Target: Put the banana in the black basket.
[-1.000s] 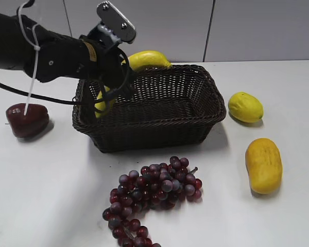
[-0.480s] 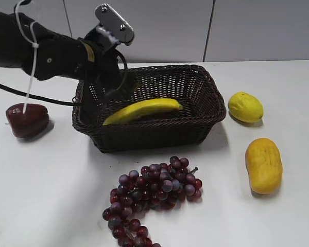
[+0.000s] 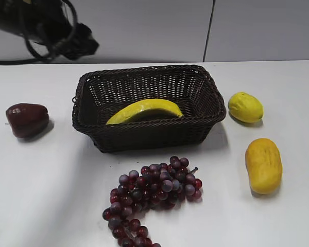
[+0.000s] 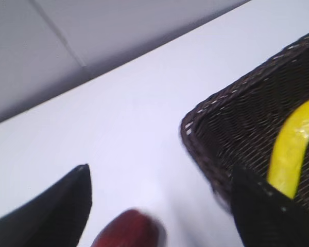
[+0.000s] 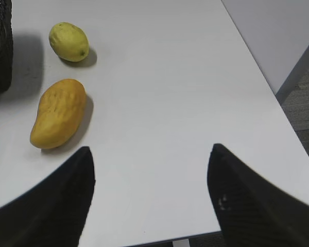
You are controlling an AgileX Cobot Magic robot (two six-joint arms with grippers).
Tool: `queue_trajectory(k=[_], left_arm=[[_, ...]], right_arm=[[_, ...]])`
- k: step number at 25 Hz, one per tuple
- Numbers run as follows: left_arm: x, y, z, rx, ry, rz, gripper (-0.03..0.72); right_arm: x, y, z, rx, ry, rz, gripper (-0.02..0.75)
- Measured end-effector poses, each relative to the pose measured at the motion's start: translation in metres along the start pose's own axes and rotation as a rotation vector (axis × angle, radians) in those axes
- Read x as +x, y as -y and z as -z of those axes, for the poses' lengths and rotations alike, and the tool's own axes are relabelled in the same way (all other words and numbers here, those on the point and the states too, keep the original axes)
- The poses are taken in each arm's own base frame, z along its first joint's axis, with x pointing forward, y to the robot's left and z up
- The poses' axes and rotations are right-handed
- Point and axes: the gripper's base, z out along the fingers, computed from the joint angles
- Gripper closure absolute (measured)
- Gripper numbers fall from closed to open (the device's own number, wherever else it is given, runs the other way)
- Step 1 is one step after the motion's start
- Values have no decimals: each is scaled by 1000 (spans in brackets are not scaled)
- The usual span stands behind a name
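Observation:
The yellow-green banana (image 3: 144, 109) lies inside the black basket (image 3: 144, 135), leaning along its front wall. In the left wrist view the banana (image 4: 293, 146) shows inside the basket's corner (image 4: 195, 149). My left gripper (image 4: 159, 177) is open and empty, raised above the table to the left of the basket; only its dark arm (image 3: 51, 25) shows at the top left of the exterior view. My right gripper (image 5: 150, 154) is open and empty over bare table near the front right edge, out of the exterior view.
A dark red apple-like fruit (image 3: 27, 119) lies left of the basket, also in the left wrist view (image 4: 126, 229). Purple grapes (image 3: 152, 193) lie in front. A yellow lemon (image 3: 245, 106) and an orange-yellow oval fruit (image 3: 263, 164) lie to the right. The table edge (image 5: 278, 123) is close on the right.
The left gripper let go of the banana, which dropped from the basket's back rim into the basket. The left arm then pulled up and away to the upper left.

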Motion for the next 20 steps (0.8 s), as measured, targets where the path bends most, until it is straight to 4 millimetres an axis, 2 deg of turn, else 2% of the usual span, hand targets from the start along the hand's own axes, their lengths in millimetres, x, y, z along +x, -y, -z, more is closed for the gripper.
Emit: queue_trajectory(k=[5,8,12,20], left_arm=[[32,-55,36,-57,-153,243,73],[49,-71,55,-59,-230,385,81],[60,-70,73,-23,-330,470,94],[71,-51,104,63,-486,518,95]], right_arm=[[0,0,0,0,0,0,187],[0,0,0,0,0,0,187],[0,0,0,0,0,0,187],[0,0,0,0,0,0,187]])
